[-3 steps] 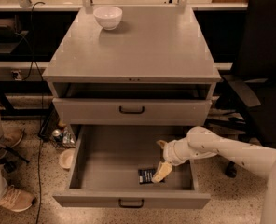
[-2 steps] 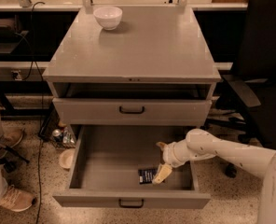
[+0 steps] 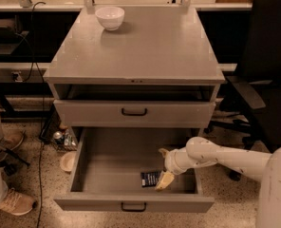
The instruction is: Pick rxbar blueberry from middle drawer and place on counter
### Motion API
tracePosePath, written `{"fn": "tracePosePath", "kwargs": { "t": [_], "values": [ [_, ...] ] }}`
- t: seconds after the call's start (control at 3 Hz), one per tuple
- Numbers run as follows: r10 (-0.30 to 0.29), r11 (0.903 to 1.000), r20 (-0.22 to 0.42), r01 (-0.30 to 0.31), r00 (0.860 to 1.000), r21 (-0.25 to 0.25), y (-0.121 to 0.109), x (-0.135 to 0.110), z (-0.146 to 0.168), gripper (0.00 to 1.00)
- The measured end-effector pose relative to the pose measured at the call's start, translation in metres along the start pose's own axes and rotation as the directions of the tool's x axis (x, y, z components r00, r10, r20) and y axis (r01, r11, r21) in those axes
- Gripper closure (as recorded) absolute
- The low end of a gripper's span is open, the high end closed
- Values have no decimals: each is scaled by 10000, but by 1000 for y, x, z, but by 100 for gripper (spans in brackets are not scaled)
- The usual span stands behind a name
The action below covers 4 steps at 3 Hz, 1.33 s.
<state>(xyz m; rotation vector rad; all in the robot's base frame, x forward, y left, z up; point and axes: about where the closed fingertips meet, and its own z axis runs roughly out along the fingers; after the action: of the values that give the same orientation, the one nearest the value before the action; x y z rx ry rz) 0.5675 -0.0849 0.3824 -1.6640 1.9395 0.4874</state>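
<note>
The middle drawer (image 3: pixel 102 172) is pulled wide open below the grey cabinet. The rxbar blueberry (image 3: pixel 151 178), a small dark wrapper with pale lettering, lies flat on the drawer floor near its front right. My gripper (image 3: pixel 163 166) reaches in from the right on a white arm and sits just right of the bar. One pale finger (image 3: pixel 165 180) touches the bar's right edge, the other finger (image 3: pixel 163 152) points to the back, so the jaws stand open. The counter (image 3: pixel 140 42) is the grey top of the cabinet.
A white bowl (image 3: pixel 110 17) stands at the counter's back left. A shut drawer with a black handle (image 3: pixel 134 112) sits above the open one. A black office chair (image 3: pixel 266 80) is at the right. A person's shoes (image 3: pixel 14 202) and cables are on the floor at the left.
The gripper has stayed almost still beside the bar, and the bar has not moved.
</note>
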Motion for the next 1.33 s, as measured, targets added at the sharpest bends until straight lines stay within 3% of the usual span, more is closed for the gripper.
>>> {"fn": "tracePosePath", "kwargs": {
  "t": [1.0,1.33],
  "values": [
    [-391,9979,-544,361,9978,-543,12,-1,47,0],
    [-354,9967,-605,308,9975,-751,15,-1,55,18]
  ]
}}
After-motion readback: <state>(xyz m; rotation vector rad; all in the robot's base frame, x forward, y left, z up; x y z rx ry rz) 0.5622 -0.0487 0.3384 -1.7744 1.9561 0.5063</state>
